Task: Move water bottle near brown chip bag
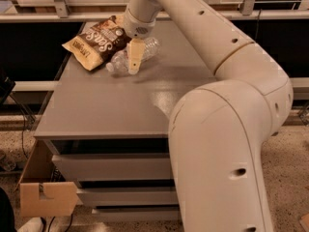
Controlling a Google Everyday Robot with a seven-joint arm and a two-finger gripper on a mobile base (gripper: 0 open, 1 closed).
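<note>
Cream rounded arm (217, 129), dark screw holes (238, 171); tan claw (133, 66) at water bottle (150, 47)

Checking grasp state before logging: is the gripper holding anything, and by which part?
Cannot be told. The gripper sits across the middle of the water bottle, which lies on its side on the table next to the brown chip bag.

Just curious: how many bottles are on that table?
1. The bottle lies beside the chip bag on the table's far end, at the gripper. The arm could hide more.
</note>
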